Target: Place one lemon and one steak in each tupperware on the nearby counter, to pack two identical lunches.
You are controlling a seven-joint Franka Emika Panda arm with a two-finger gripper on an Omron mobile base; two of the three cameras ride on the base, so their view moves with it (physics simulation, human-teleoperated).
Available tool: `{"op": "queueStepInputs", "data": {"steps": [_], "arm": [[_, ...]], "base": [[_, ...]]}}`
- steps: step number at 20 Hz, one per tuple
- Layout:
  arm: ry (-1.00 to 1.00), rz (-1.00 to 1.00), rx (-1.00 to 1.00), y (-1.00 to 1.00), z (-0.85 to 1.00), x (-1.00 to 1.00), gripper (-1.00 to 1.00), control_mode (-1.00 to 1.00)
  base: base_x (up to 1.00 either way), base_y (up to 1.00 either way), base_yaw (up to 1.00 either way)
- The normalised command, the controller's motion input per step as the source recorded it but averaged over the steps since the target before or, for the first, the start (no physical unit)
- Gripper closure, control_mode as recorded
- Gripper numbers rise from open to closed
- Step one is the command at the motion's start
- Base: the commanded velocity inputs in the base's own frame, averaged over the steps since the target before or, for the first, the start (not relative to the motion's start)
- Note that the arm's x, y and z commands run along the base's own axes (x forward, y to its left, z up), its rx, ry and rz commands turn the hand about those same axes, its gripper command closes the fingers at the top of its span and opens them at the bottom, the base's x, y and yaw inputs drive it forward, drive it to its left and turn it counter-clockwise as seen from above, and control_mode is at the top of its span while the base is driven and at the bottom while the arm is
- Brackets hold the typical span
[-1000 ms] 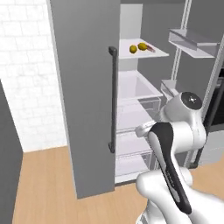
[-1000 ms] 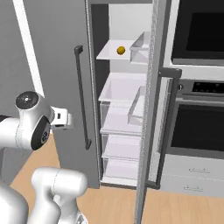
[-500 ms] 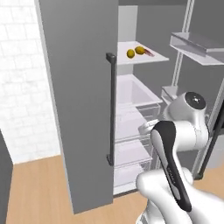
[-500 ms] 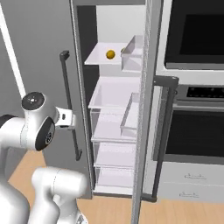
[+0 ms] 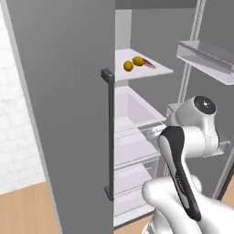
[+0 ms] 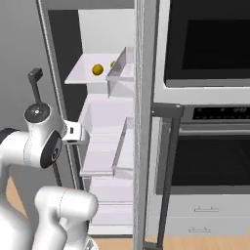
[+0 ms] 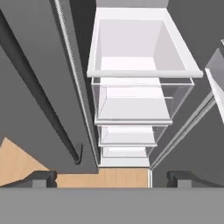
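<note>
Since a second ago both base views have closed in on the open fridge (image 5: 137,137): its interior looms larger, and its grey left door (image 5: 64,114) now covers about a third of the left base view, a shift of the whole picture rather than of the things. The white arm is folded in front of the fridge, its round elbow joint level with the fridge's middle drawers and the forearm reaching in toward them. The gripper (image 7: 111,177) looks steeply down the fridge's stack of drawers to the wooden floor, and its jaws stand wide, the two dark tips far apart at the bottom corners of the hand view with nothing between them. On the fridge's upper shelf (image 5: 160,71) lie two lemons (image 5: 129,66), close together, and just beside the farther lemon (image 5: 138,61) a reddish sliver that is probably a steak (image 5: 149,63), too small to be sure. From the right base view one lemon (image 6: 97,70) shows clearly on that shelf, near a clear door bin (image 6: 119,73). The fridge's opening is narrow: the left door's edge and dark vertical handle (image 5: 109,137) bound it on one side, the right door's frame (image 6: 144,122) on the other, with the white top drawer (image 7: 140,48) open-topped below the shelf.
</note>
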Motion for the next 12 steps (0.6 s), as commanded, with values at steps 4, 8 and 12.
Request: {"op": "queueStepInputs", "data": {"steps": [4, 8, 12], "arm": [[0.0, 0.0, 0.0, 0.0, 0.0, 0.0, -1.0, 1.0], [0.0, 0.0, 0.0, 0.0, 0.0, 0.0, -1.0, 1.0], [0.0, 0.0, 0.0, 0.0, 0.0, 0.0, -1.0, 1.0]], "base": [[0.67, -0.21, -0.06], [0.31, -0.5, -0.04], [0.54, -0.03, -0.04]]}}
